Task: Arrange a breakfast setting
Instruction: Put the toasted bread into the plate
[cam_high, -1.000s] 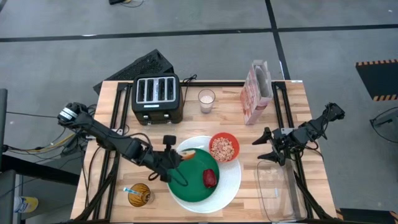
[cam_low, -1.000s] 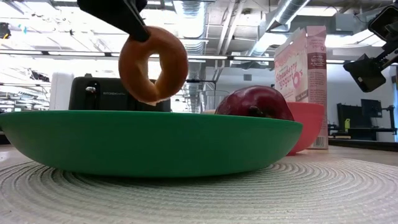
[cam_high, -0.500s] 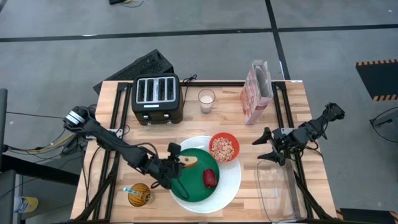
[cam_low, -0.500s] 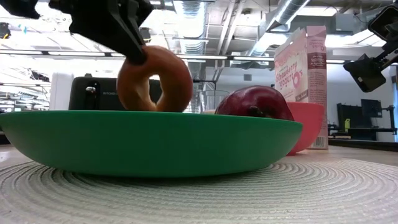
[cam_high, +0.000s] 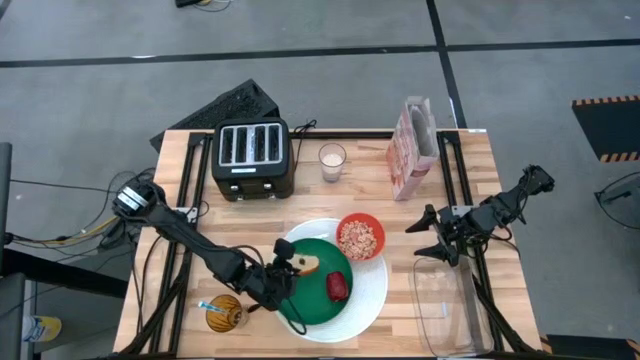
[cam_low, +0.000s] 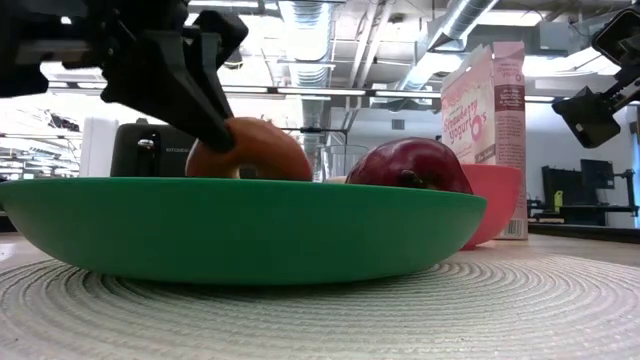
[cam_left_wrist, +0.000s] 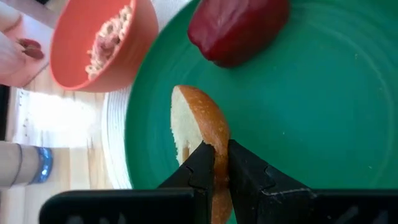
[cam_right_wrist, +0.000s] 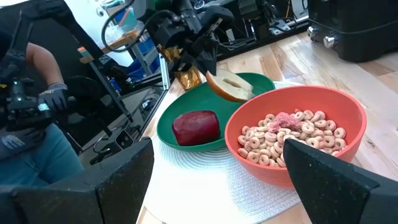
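Note:
My left gripper (cam_high: 290, 266) is shut on the round toasted bread (cam_high: 305, 263), low over the left part of the green plate (cam_high: 315, 302). The green plate lies on the large white round plate (cam_high: 372, 295), whose surface is ribbed. The dark-red fruit (cam_high: 338, 286) lies on the green plate. The red bowl (cam_high: 360, 237) of cereal stands at the white plate's far edge. A blue-handled spoon (cam_high: 207, 305) sticks out of an amber cup (cam_high: 226, 314). My right gripper (cam_high: 428, 235) is open and empty at the table's right. My left gripper pinches the bread's ring (cam_left_wrist: 219, 157) between its two fingers (cam_left_wrist: 204, 163), one on each flat face. The fingers come from the table's left, slanting down. The bread is tilted, its cut face turned partly up. The green plate's rim (cam_low: 240, 190) hides its lower half, so I cannot tell whether it touches the plate.
A black toaster (cam_high: 253, 158), a glass of milk (cam_high: 332, 161) and a cereal box (cam_high: 412, 150) stand along the far edge. A clear container (cam_high: 445, 300) lies at the near right. A person (cam_right_wrist: 31, 99) stands beyond the table in the right wrist view.
My left gripper has gone down and toward the table's near edge with the bread. The bread, held well above the green plate a second ago, now sits half below the plate's rim in the low view. It has tipped from on edge toward lying flat in the shut fingers.

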